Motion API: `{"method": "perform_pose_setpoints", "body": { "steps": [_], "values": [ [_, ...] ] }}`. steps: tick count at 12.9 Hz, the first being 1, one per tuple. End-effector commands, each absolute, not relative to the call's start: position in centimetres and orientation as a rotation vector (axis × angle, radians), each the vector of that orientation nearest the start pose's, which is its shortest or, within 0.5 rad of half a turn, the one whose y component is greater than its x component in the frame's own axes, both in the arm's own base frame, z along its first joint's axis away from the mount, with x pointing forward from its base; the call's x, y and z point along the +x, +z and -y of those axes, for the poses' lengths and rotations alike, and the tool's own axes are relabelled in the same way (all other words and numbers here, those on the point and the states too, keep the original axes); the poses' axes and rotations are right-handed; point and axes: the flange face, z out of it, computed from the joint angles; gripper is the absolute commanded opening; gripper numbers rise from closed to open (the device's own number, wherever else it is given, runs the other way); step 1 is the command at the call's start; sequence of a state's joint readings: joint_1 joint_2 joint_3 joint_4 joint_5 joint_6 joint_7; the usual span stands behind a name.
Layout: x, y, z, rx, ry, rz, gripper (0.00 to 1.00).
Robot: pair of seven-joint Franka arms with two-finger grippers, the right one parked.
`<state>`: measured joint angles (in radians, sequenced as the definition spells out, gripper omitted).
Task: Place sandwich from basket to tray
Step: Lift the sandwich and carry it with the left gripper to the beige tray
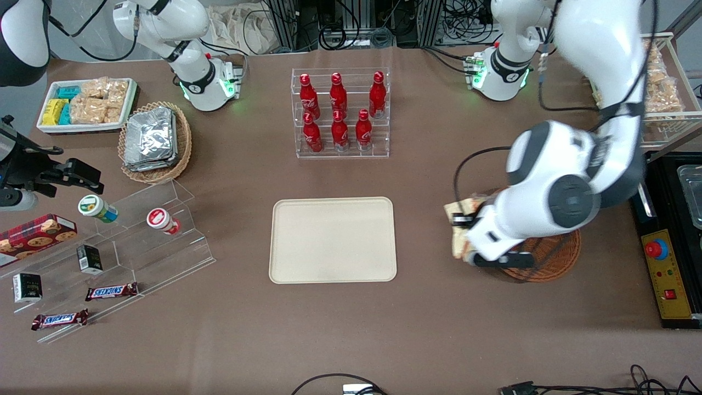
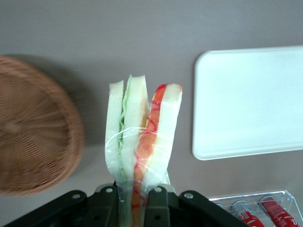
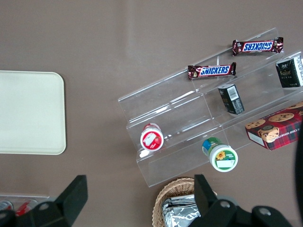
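**Sandwich lifted clear of basket, tray not yet reached**

The wrapped sandwich is seen gripped at its lower end by the pincer, whose black fingers are clenched on the wrapping. It is held above the bare brown worktop, between the wicker basket and the cream tray, touching neither. In the front view the pincer is found at the basket's edge on the side facing the tray, with the sandwich showing beside the arm. The pick-up is judged complete and the basket appears emptied. What is left is the carry across to the tray, the lowering onto its bare surface, and the release.
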<state>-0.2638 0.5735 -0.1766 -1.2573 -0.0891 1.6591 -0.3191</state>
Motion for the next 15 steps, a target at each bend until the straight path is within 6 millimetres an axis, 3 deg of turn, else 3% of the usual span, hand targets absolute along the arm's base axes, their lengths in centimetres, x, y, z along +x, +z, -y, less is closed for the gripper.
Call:
{"method": "perform_pose_setpoints", "body": {
  "steps": [1,3,7,10,11,12,15],
  "values": [
    [65.4,39.3,32.8,-3.256,0.338,-0.243,0.0],
    [64.4,35.3,37.4,-3.261,0.318,-0.29,0.0],
    [63.2,26.7,41.9,-3.276,0.311,-0.167,0.0],
    [63.0,22.7,42.5,-3.279,0.322,-0.155,0.0],
    [62.9,22.6,42.5,-3.276,0.323,-0.156,0.19],
    [63.0,22.4,42.3,-3.267,0.316,-0.178,0.99],
    [63.5,23.3,42.0,-3.285,0.285,-0.158,1.0]
  ]
}}
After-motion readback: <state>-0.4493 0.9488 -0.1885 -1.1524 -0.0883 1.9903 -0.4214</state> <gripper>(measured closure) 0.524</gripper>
